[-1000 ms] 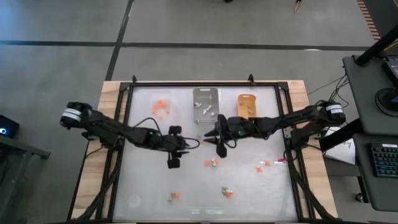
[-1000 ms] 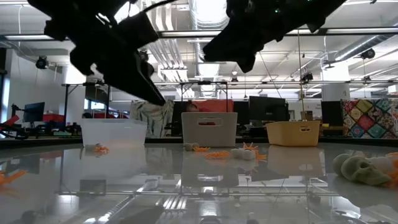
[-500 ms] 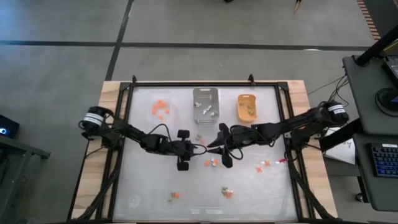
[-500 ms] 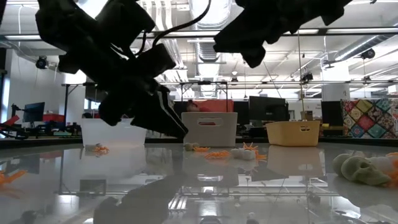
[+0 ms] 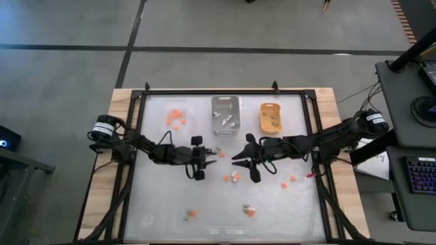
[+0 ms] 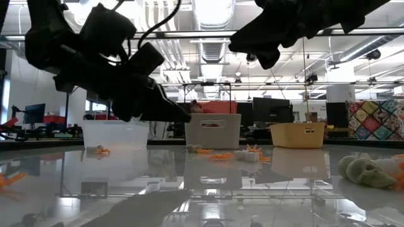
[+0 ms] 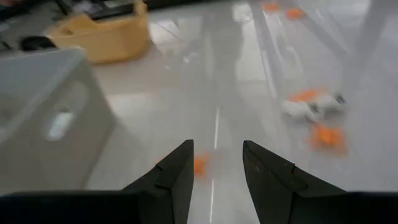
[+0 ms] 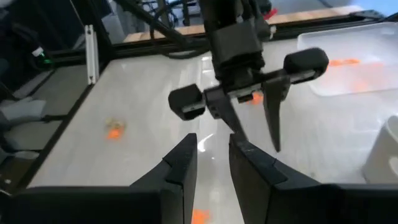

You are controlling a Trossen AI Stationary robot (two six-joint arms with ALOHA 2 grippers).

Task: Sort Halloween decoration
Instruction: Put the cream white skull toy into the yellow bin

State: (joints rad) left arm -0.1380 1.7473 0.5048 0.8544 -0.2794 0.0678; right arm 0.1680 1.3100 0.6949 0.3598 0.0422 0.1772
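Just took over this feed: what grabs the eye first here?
Two dark arms meet mid-table, the left gripper and right gripper facing each other, both empty. Orange and white trinkets lie scattered below them. Along the far edge stand a clear tray, a grey tray and an orange-yellow tray.

Overhead, the scattered Halloween decoration [image 5: 234,177] pieces are too small to identify. The left wrist view blurs them; the grey tray [image 7: 43,124] is edge-cropped.

Tiny orange, white and tan Halloween decorations [image 5: 234,177] lie scattered across the glossy table. Several orange ones [image 5: 176,118] sit inside the clear tray, a few white ones [image 5: 227,122] inside the grey tray.
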